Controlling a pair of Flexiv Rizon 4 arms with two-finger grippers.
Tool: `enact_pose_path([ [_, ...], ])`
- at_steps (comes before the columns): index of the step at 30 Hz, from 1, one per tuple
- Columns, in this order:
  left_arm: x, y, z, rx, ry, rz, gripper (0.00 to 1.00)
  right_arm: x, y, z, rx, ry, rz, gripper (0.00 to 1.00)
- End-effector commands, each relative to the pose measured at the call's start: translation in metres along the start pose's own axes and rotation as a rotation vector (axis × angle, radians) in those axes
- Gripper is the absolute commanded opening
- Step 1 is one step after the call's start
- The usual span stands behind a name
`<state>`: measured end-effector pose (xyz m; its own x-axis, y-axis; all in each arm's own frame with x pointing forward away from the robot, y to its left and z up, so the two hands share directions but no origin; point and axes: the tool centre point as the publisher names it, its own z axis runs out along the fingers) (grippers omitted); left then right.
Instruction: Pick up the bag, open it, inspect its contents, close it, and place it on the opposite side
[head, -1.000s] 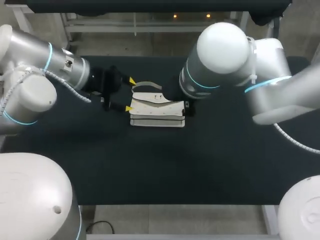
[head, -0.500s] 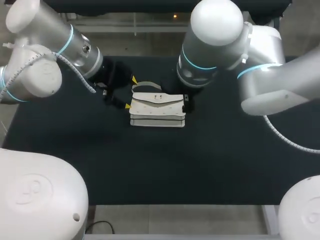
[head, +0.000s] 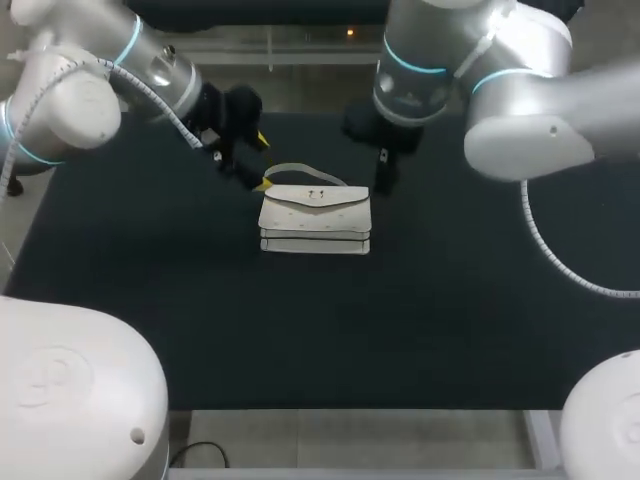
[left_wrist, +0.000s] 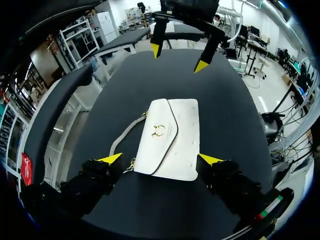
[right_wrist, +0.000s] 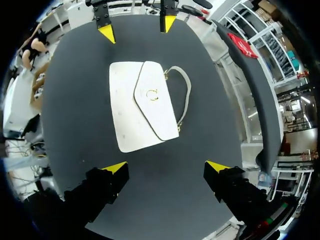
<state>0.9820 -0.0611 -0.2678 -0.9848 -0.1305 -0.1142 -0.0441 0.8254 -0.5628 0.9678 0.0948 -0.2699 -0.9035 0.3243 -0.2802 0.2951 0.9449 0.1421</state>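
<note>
- The bag (head: 315, 218) lies flat on the table (head: 450, 320), flap up. It is about midway between the left and right edges and somewhat nearer the far edge.
- The left gripper (left_wrist: 160, 159) is spread wide at the bag's left end. In its own view that end shows between the fingers, but we can't tell whether either tip touches it, so we call that no grip.
- The right gripper (right_wrist: 166, 167) is also spread wide and holds nothing. The bag sits ahead of it with bare table between.
- Handling, as we judge it: small and light, with soft panels stiff enough to keep their shape. The smooth white skin could slide under a shallow pinch.
- The strap (left_wrist: 122, 135) looks limp. It would do for lifting, but it lets the bag swing. The short ends look like the firmer hold, one gripper at each.
- To open it, we'd go for the flap's lip by the clasp (left_wrist: 159, 130) — thin, and probably snapped shut.
- Only the head view shows the stacked side edge, so only there do we read the bag's thickness. The right arm hides its own fingertips in that view.
- The wrist views give the clasp, the flap's curved outline and the strap's run along the bag's far side. Each wrist view also shows the other gripper across the bag.
</note>
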Motion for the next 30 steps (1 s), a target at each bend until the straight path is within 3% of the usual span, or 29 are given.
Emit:
enact_pose_path([
  [1, -0.002, -0.002, 0.001, -0.057, 0.224, -0.919, 1.00, 0.005, -0.010, -0.010, 0.034, 0.569, 0.759, 1.00],
  [15, -0.002, -0.002, 0.001, -0.057, 0.224, -0.919, 1.00, 0.005, -0.010, -0.010, 0.034, 0.569, 0.759, 1.00],
  [16, -0.002, -0.002, 0.001, -0.057, 0.224, -0.919, 1.00, 0.005, -0.007, -0.008, 0.015, 0.563, 0.817, 1.00],
  [18, -0.001, -0.007, 0.003, -0.001, 0.214, -1.094, 1.00, 0.005, -0.006, -0.007, -0.038, 0.680, 0.909, 1.00],
  [21, 0.003, -0.005, 0.001, 0.023, 0.225, -1.315, 1.00, 0.007, -0.013, -0.005, -0.105, 0.762, 1.020, 1.00],
  [30, 0.017, 0.007, -0.009, 0.185, 0.219, -1.645, 1.00, 0.007, -0.038, 0.003, -0.248, 0.909, 1.316, 1.00],
])
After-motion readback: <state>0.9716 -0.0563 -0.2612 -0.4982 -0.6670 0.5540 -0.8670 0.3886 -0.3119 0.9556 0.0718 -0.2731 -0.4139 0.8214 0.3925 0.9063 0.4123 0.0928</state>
